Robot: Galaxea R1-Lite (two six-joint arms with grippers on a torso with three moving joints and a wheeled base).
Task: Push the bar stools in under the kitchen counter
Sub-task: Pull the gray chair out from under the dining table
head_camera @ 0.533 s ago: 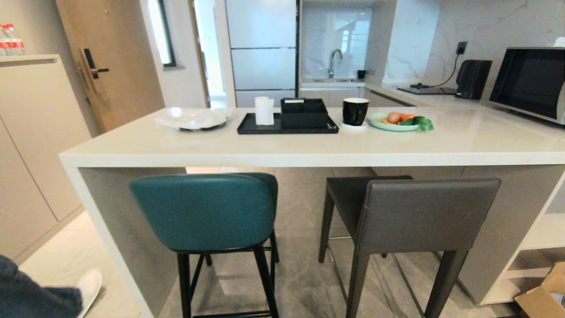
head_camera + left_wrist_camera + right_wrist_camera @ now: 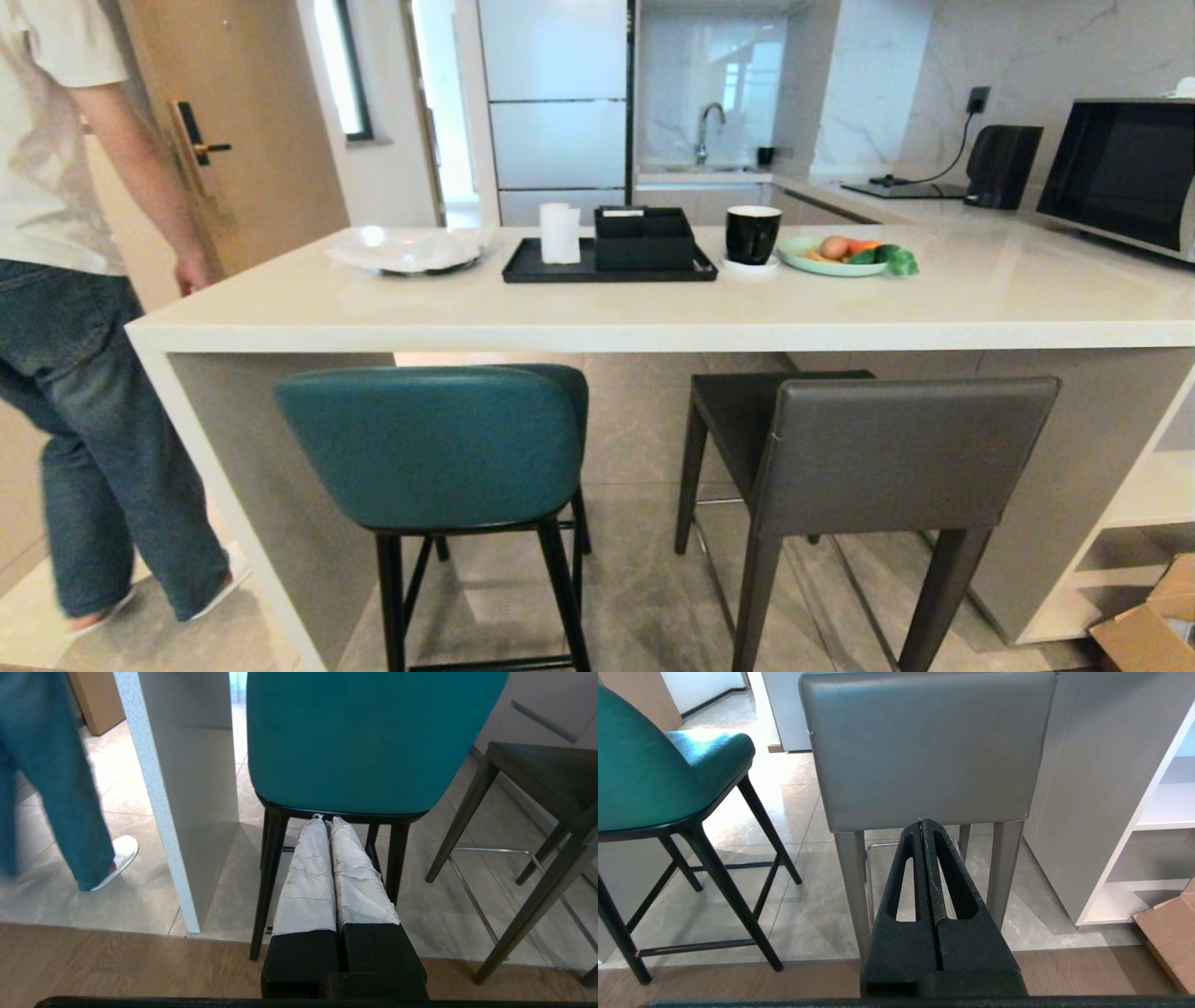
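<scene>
Standing at the start of the task: facing the kitchen counter [image 2: 653,317], with no stool contacted yet. Finding the teal bar stool [image 2: 439,448] and the grey bar stool [image 2: 887,457] side by side, backs protruding from under the slab edge, seats partly beneath it. Holding the left gripper [image 2: 325,819] pressed together, aimed at the teal back; holding the right gripper [image 2: 921,822] likewise together, aimed at the grey back. Judging next move: advancing squarely until fingertips meet the backs, then pushing level. Watching the person [image 2: 84,308] walking past the counter's left end.
</scene>
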